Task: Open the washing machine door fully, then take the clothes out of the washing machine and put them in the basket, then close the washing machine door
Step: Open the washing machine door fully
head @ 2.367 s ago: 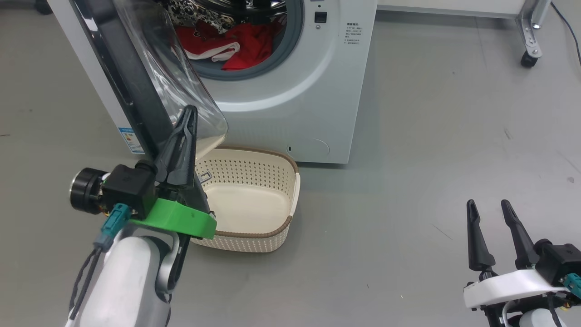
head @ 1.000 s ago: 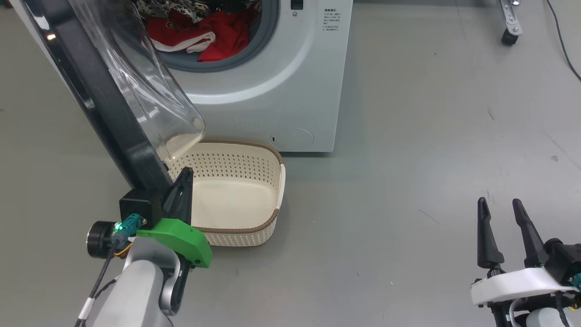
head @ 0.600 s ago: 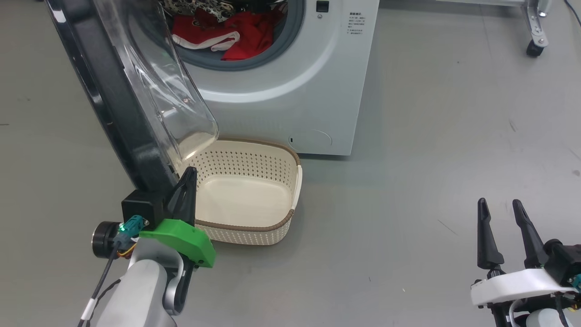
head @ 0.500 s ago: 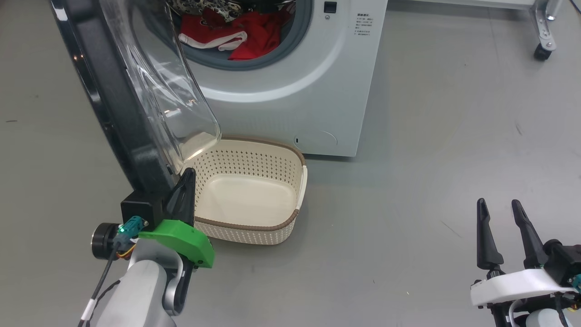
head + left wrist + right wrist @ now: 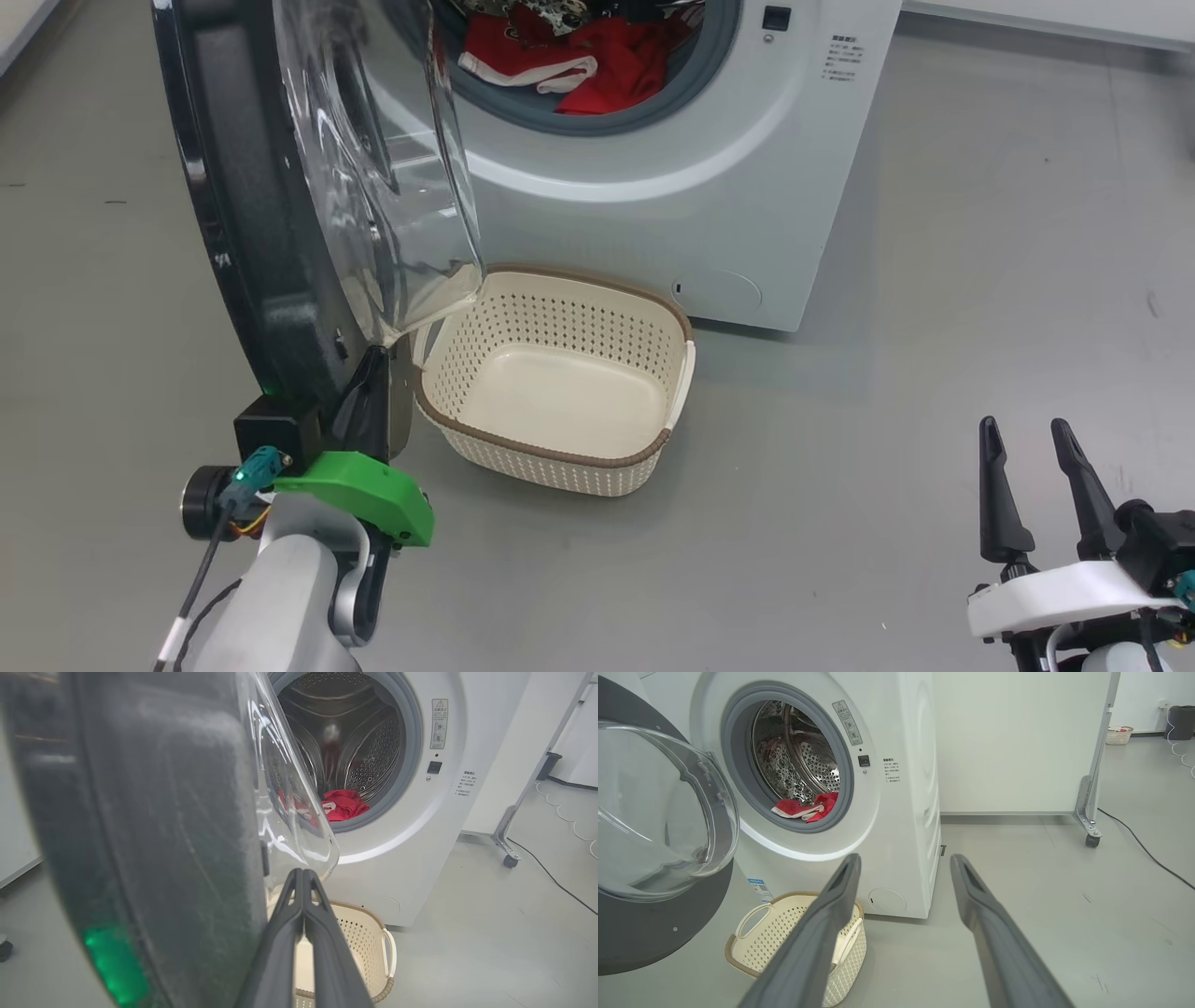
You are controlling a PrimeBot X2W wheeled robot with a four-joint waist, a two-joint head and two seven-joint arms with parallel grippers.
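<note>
The white washing machine (image 5: 653, 215) stands with its door (image 5: 252, 233) swung out to the left, black rim toward me and the glass bowl (image 5: 383, 168) facing the drum. Red clothes (image 5: 597, 70) with white trim lie at the drum's mouth, also in the wrist views (image 5: 343, 805) (image 5: 808, 807). The cream basket (image 5: 551, 336) sits empty on the floor below the opening. My left gripper (image 5: 376, 357) is shut, its fingers beside the door's lower rim (image 5: 163, 812) and its tips (image 5: 302, 871) under the glass. My right gripper (image 5: 1022, 427) is open and empty, low at the right, far from the machine (image 5: 906, 788).
Grey floor spreads to the right of the machine. A metal frame leg on a caster (image 5: 1090, 826) stands behind the washer's right side, with a black cable (image 5: 1143, 854) trailing over the floor. A small far basket (image 5: 1118, 735) and a dark bin (image 5: 1181, 721) stand by the back wall.
The head camera has shifted. The door has swung wider open, and my shut left gripper has drawn down from the glass to the door's lower rim. The right gripper has stayed put.
</note>
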